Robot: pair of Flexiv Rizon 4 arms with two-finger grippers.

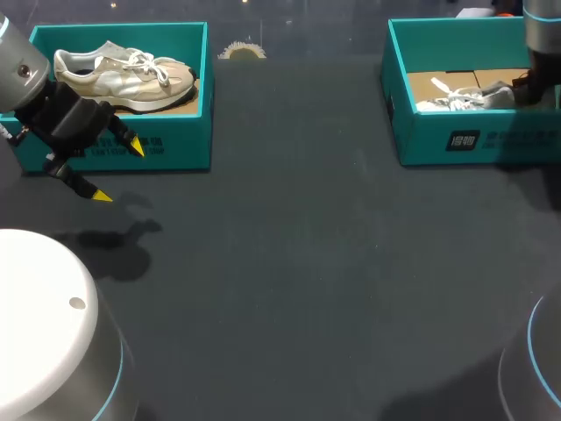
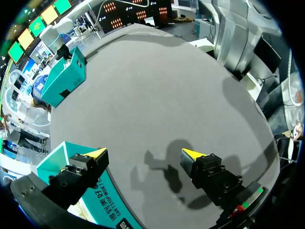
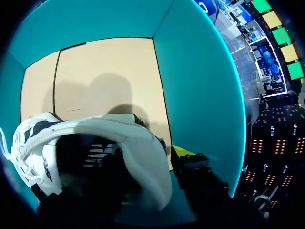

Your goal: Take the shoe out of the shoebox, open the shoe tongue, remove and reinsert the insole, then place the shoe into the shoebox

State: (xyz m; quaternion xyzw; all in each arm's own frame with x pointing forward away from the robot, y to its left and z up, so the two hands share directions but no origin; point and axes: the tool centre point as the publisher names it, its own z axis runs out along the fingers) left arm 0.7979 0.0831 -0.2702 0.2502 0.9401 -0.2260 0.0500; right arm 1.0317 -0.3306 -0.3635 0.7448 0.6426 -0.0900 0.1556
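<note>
Across the dark table (image 1: 289, 263), two teal shoeboxes are sitting well apart along the far edge. In the head view the left shoebox (image 1: 175, 145) is at about 10 o'clock and the right shoebox (image 1: 491, 140) is at about 2 o'clock.

The left arm (image 1: 22, 70) is leaning in from the 9 o'clock side and slanting toward 4 o'clock. It is just in front of the left shoebox's front wall, near that wall's 9 o'clock end. The right arm (image 1: 542, 35) is hanging down from 1 o'clock into the right shoebox's 3 o'clock end.

A beige sneaker (image 1: 123, 77) is lying inside the left shoebox, with its long axis running 9 to 3 and its toe pointing to 3 o'clock. A white shoe (image 1: 465, 98) is lying on the right shoebox's cardboard floor. Its long axis is also running roughly 9 to 3, with the laces toward 9 o'clock and the heel toward 3.

The left gripper (image 1: 120, 173) is hovering above the table with its jaws standing wide apart and holding nothing. The right gripper (image 1: 526, 88) is sitting at the white shoe's heel collar, and it is opening to release that collar.
</note>
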